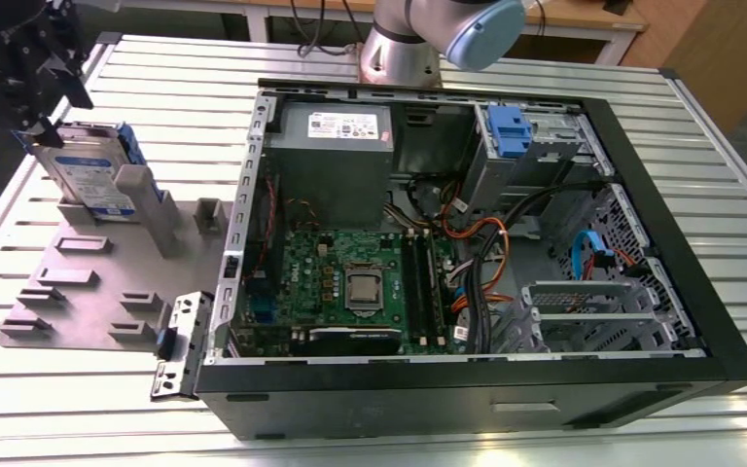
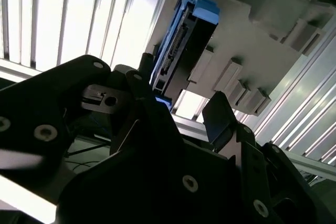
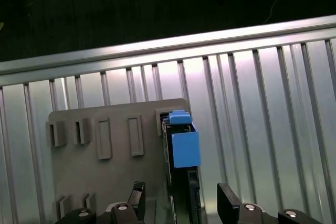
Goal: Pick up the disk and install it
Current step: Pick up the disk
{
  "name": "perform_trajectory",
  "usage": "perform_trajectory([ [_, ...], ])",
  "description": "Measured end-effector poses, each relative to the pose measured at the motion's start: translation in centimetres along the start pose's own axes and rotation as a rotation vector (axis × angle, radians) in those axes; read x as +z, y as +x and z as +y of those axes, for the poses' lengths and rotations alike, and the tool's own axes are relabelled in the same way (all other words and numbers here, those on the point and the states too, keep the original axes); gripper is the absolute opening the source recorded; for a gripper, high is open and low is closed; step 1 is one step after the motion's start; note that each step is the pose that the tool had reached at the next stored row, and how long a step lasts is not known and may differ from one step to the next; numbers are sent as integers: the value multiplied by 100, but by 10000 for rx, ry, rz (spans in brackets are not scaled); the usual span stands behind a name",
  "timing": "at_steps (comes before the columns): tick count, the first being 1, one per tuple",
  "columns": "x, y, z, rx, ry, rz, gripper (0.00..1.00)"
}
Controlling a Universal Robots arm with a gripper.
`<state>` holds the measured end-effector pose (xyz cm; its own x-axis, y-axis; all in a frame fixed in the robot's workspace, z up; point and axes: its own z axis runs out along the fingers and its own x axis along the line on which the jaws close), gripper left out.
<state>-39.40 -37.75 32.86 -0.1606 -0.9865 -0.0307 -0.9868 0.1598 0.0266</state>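
Observation:
The disk (image 1: 92,175) stands on edge in a slot of the grey fixture plate (image 1: 75,292), at the exterior view's left. It is silver with a white-and-blue label and a blue carrier frame. My black gripper (image 1: 40,122) hangs just above its far upper corner. In the first wrist view the disk (image 3: 181,148) is edge-on, and the gripper (image 3: 184,203) is open with one finger on each side, apart from it. The second wrist view shows the disk (image 2: 181,51) beyond the open gripper (image 2: 181,106).
An open black computer case (image 1: 685,292) lies on the slatted metal table (image 1: 737,165), showing a motherboard (image 1: 354,282), a grey power supply (image 1: 335,146) and a drive bay with a blue tab (image 1: 510,131). The arm's base (image 1: 400,53) stands behind the case.

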Motion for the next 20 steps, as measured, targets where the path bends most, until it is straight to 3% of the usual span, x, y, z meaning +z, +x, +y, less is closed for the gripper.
perform_trajectory([
  [4,74,-13,5,-315,38,0,65],
  [12,215,-12,8,-1188,17,21,65],
  [20,267,-12,6,-1251,14,23,65],
])
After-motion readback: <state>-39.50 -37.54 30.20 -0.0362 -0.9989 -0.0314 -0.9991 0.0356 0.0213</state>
